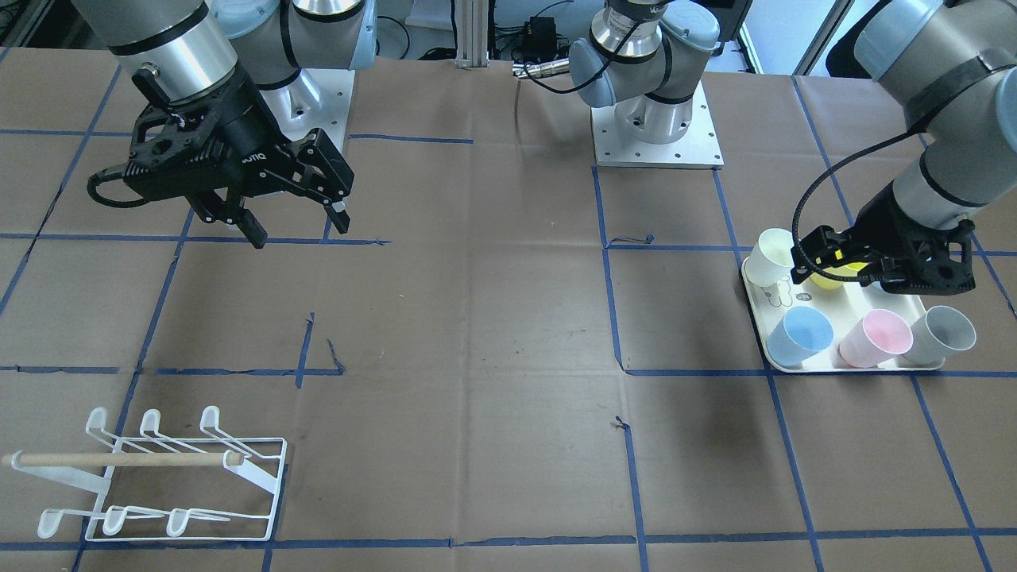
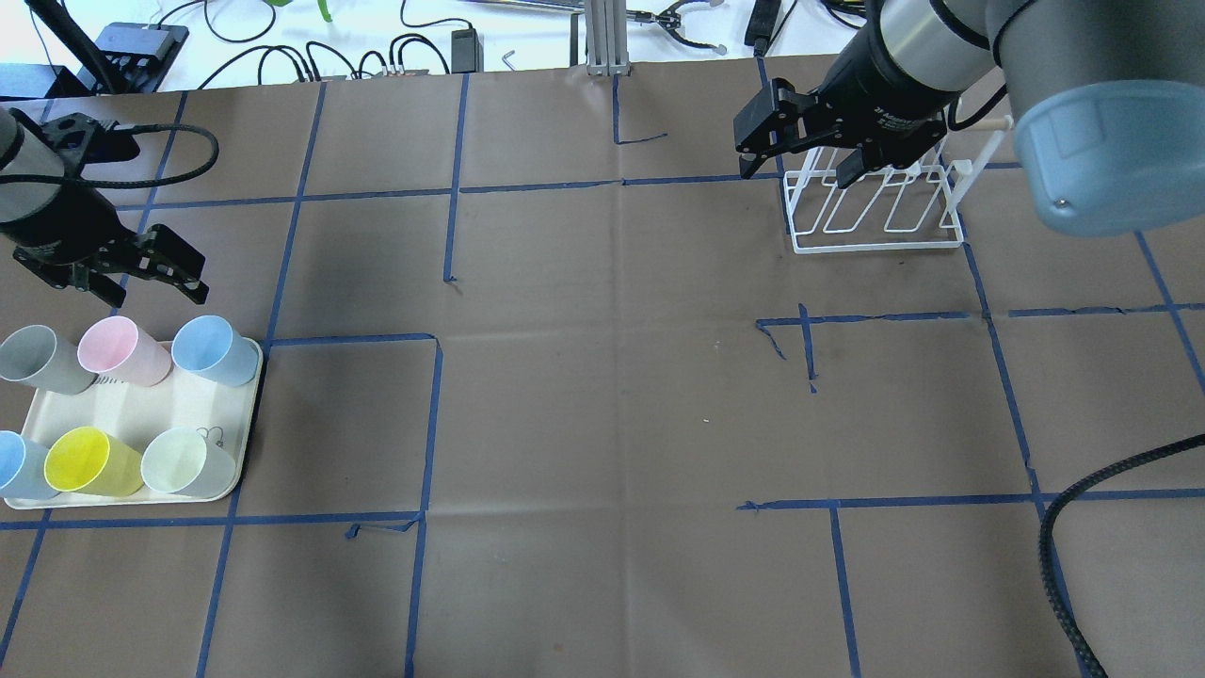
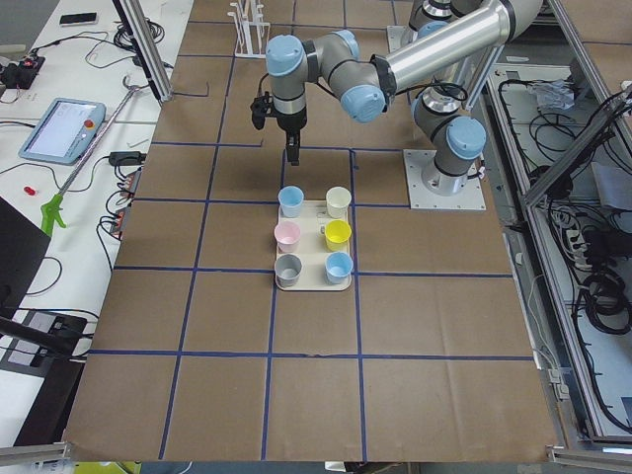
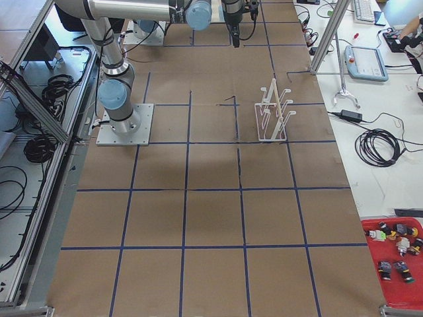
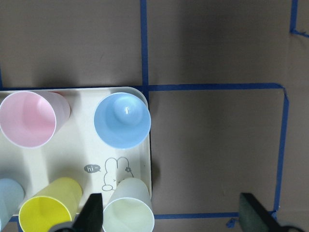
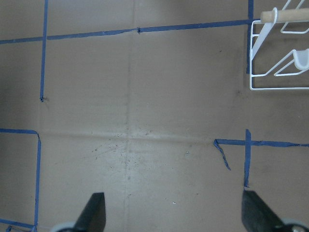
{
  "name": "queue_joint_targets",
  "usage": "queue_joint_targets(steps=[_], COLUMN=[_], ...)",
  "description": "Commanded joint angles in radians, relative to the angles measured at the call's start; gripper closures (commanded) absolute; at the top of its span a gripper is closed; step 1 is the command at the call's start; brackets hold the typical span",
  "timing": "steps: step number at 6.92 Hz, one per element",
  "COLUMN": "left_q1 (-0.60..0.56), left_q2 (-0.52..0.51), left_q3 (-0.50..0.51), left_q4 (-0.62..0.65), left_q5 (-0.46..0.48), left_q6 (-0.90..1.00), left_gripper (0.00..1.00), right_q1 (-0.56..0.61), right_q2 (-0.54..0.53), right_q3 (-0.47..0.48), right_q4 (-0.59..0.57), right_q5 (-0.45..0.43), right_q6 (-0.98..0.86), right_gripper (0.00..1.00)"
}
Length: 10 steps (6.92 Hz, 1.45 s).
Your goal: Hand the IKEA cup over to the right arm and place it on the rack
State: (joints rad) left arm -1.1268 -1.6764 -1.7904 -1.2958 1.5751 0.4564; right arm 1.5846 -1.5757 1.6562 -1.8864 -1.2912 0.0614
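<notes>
Left gripper (image 5: 173,215): fingers (image 5: 92,215) wide, nothing held, over tray (image 5: 77,154) edge; six cups (image 2: 207,348) on tray. Right gripper (image 1: 299,232): fingers (image 6: 94,212) wide, nothing held, over tabletop (image 2: 612,377), apart from rack (image 1: 262,477).

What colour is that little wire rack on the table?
White wire rack, light wooden rod across it; best in the front-facing view.

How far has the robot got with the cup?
Nothing is done yet: the rack is empty and all six cups sit on the tray. In hand: the left gripper hovers open above the tray's edge. Left: grab, pass to the open right gripper, hang.
</notes>
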Motion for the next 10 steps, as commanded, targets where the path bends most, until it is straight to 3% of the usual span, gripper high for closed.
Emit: queue_joint_targets(steps=[1,2,4,8,10], left_q1=[0.001,-0.001,-0.001,0.001,0.001], left_q2=[-0.069,-0.071,-0.082,-0.128,-0.131], left_q3=[-0.081,-0.119,-0.173,-0.213,-0.199], left_q4=[0.172,0.206,0.259,0.337,0.337], left_q5=[0.0,0.0,0.002,0.06,0.065], left_q6=[0.002,0.004,0.001,0.004,-0.001], left_gripper=[0.0,0.0,0.0,0.05,0.54], right_q1=[0.0,0.0,0.002,0.002,0.002], right_q2=[0.007,-0.001,-0.045,-0.053,-0.053], right_q3=[0.028,0.087,0.19,0.24,0.241], right_q4=[-0.167,-0.243,-0.411,-0.496,-0.496], right_q5=[0.039,0.091,0.099,0.131,0.131], right_q6=[0.121,0.152,0.188,0.213,0.216], right_gripper=[0.0,0.0,0.0,0.0,0.0])
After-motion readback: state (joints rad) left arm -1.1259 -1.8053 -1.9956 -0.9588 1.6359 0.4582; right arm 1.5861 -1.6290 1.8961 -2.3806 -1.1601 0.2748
